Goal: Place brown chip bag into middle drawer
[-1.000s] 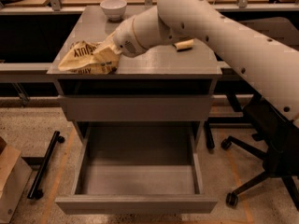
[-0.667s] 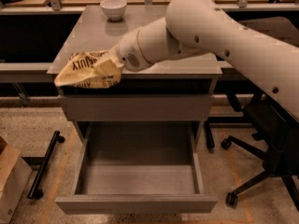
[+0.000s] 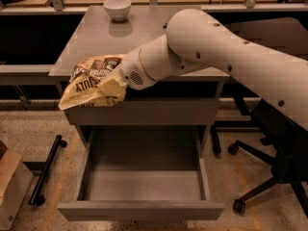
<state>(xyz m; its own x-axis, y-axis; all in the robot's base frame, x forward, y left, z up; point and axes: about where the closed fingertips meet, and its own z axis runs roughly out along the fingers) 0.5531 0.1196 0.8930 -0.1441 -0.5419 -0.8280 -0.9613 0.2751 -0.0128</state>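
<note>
**Chip bag lifted clear of the counter edge, above the open drawer**

The gripper (image 3: 117, 82) sits at the front edge of the counter (image 3: 96, 42). Its fingers are clamped on the near end of the chip bag (image 3: 89, 93); they are largely hidden by foil, so the grip is judged from the bag hanging unsupported. The bag extends away from the fingers on the side opposite the arm, tilted slightly downward, its tan lower part overlapping the upper drawer front (image 3: 159, 112).

A second ago the bag lay on the counter corner. It has since been carried outward and down past the edge, and no longer rests on any surface.

Directly below the fingers, offset toward the arm's side, the middle drawer (image 3: 144, 184) stands pulled out with its tray bare. Far behind the fingers a white bowl (image 3: 117, 8) stands on the counter.

The lift is therefore complete. What remains is a descent with a shift toward the arm's side, so the bag clears the near side wall before release.
</note>
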